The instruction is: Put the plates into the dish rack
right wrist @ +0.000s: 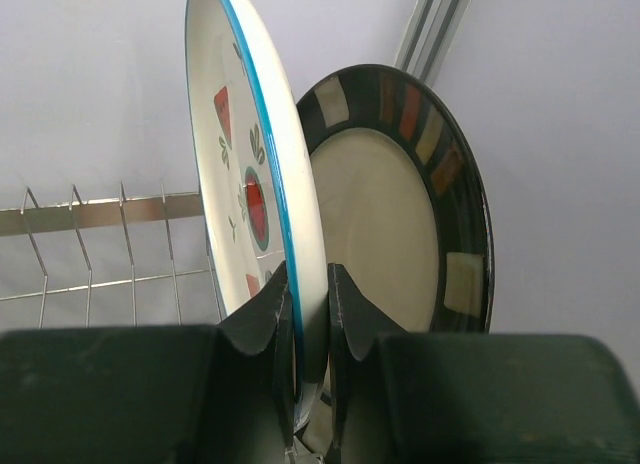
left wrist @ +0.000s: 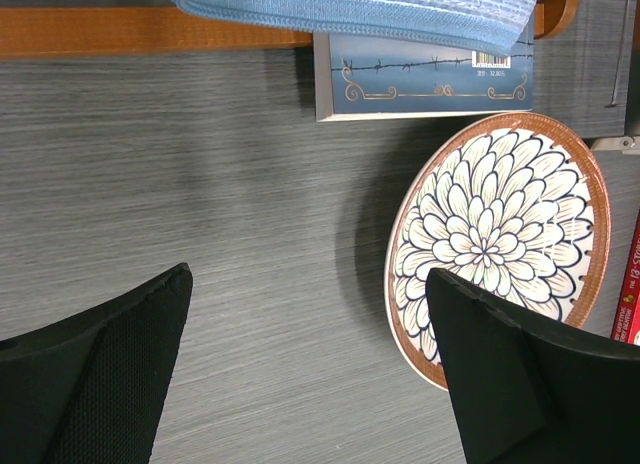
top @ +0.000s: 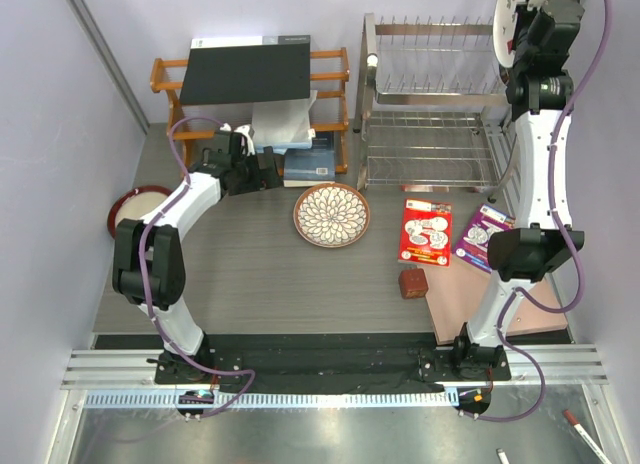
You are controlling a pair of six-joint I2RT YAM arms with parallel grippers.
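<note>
My right gripper (right wrist: 310, 284) is shut on the rim of the white watermelon plate (right wrist: 240, 154) and holds it upright over the right end of the dish rack (top: 430, 104), beside its slot wires (right wrist: 100, 234). The dark-rimmed beige plate (right wrist: 400, 214) stands upright just behind it. In the top view this gripper (top: 520, 32) and the watermelon plate (top: 507, 24) are at the far right. My left gripper (left wrist: 310, 364) is open and empty above the table, left of the brown petal plate (left wrist: 500, 234), which lies flat (top: 331, 215). The maroon-rimmed plate (top: 135, 206) lies at the far left.
An orange wooden shelf (top: 250, 84) with a black board stands at the back left, with a book (left wrist: 420, 74) and blue cloth (left wrist: 350, 9) under it. A red card (top: 425, 231), a purple card (top: 484, 236), a brown cube (top: 411, 282) and a tan mat (top: 500, 304) lie at the right.
</note>
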